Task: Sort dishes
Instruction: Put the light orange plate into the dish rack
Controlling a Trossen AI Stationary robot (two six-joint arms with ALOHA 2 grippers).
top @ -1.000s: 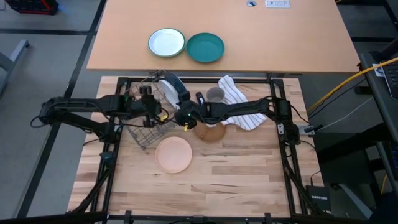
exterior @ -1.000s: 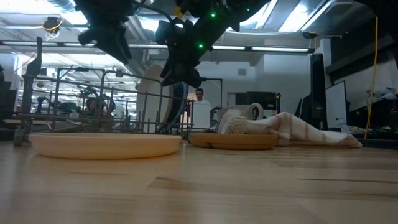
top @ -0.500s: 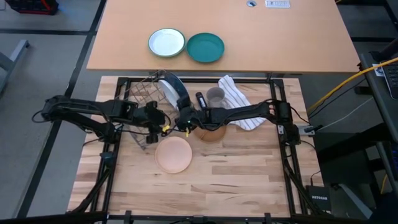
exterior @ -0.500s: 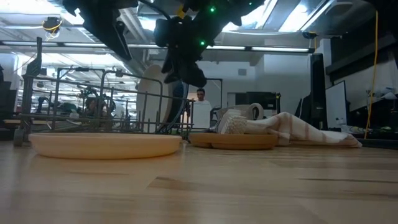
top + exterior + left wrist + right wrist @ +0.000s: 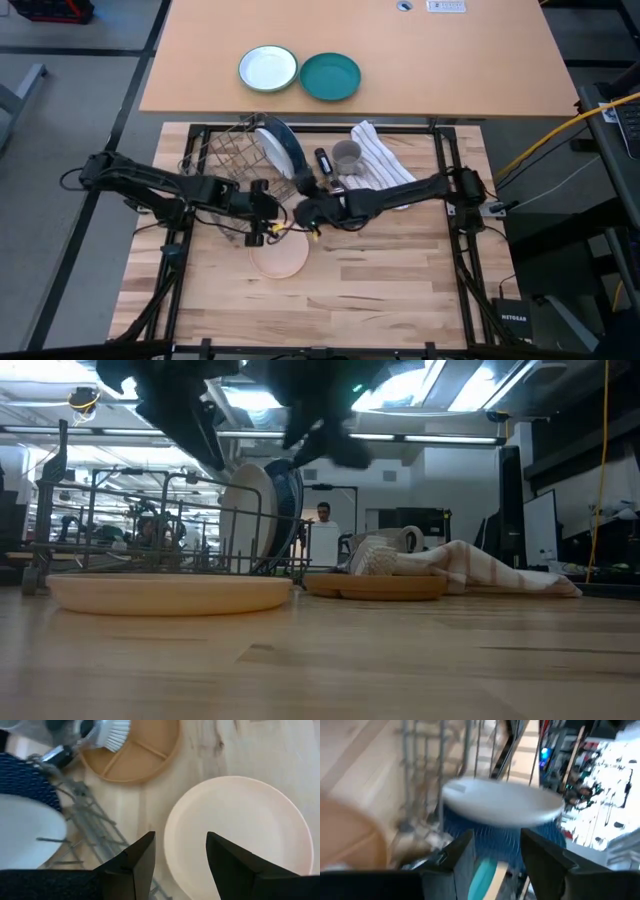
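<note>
1. Plates first: the dark blue plate (image 5: 283,152) stands on edge in the wire dish rack (image 5: 230,160), just beside a white plate (image 5: 243,512) racked the same way.
2. The salmon-pink plate (image 5: 281,255) lies flat on the wooden table (image 5: 400,290), in front of the rack.
3. The brown wooden plate (image 5: 135,752) lies flat near the striped cloth (image 5: 375,150), a brush head (image 5: 112,732) over its rim.
4. The left gripper (image 5: 268,228) hovers over the pink plate's far edge, fingers (image 5: 137,862) spread, grasping nothing.
5. The right gripper (image 5: 303,215) hangs close beside it, facing the rack, jaws parted and empty.
</note>
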